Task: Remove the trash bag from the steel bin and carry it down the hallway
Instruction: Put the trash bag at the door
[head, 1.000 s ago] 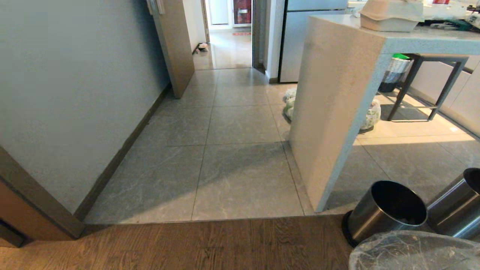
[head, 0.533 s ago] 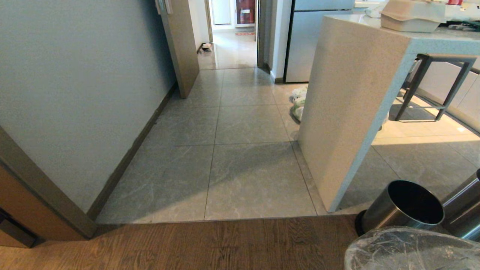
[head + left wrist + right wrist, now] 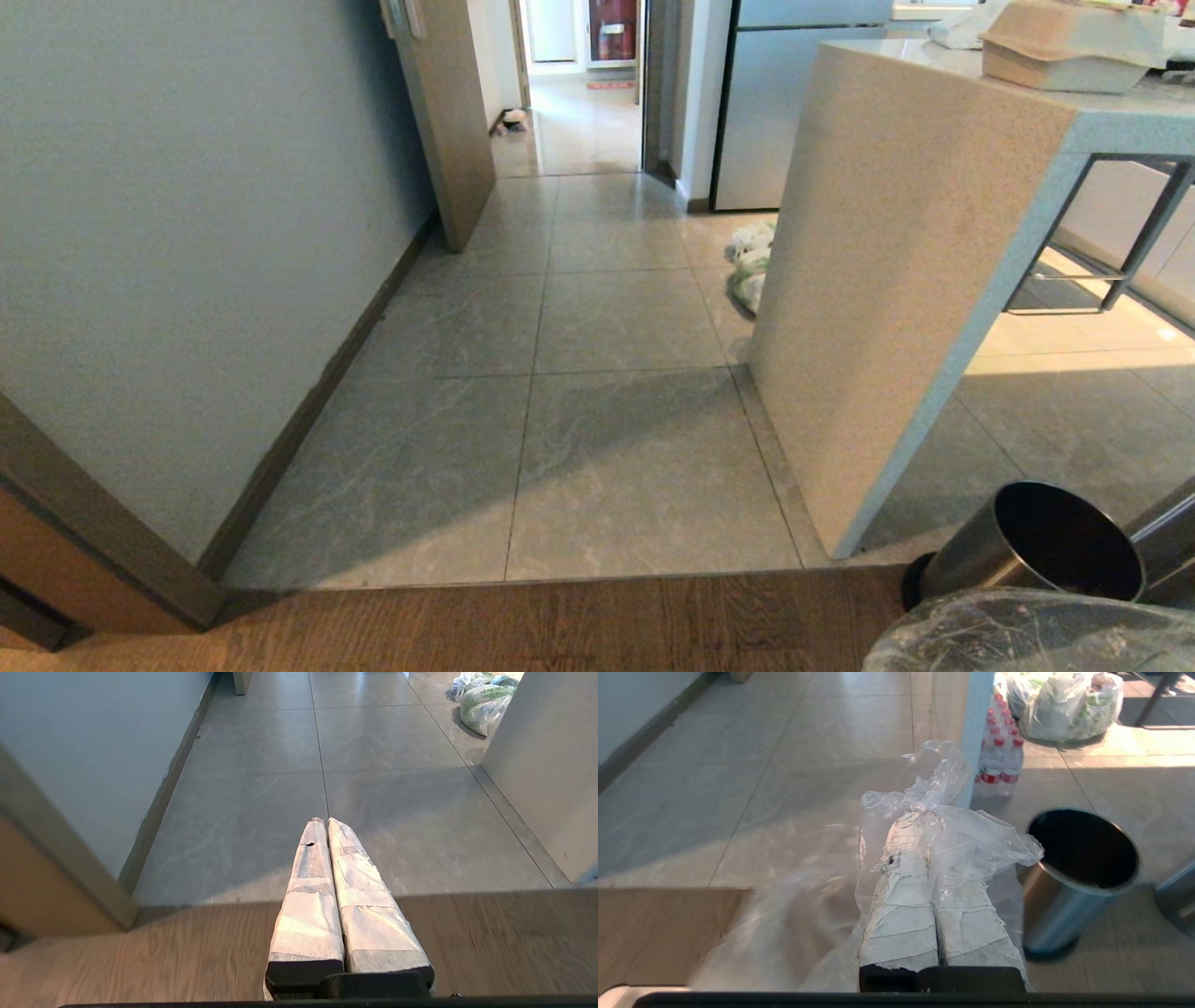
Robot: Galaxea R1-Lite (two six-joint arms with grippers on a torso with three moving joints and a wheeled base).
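The clear crinkly trash bag (image 3: 976,844) drapes over my right gripper (image 3: 920,821), which is shut on it; the bag hangs clear of the bin and fills the head view's bottom right corner (image 3: 1027,639). Just to the right of that gripper, the small steel bin (image 3: 1064,905) stands on the floor, its inside dark and bare. In the head view the steel bin (image 3: 971,569) is at the lower right. My left gripper (image 3: 325,821) is shut on nothing, held over the seam between wood floor and tiles. The hallway (image 3: 597,308) of grey tiles runs ahead.
A second steel cylinder (image 3: 1167,546) stands right of the bin. The counter's end panel (image 3: 887,280) bounds the hallway on the right and a plain wall (image 3: 187,233) on the left. White grocery bags (image 3: 752,266) and bottled water (image 3: 1001,756) lie by the counter. A tan door (image 3: 448,121) stands open.
The whole head view has shifted, so the camera has moved: counter and bin now sit further right and lower. The bag stays in the bottom right corner.
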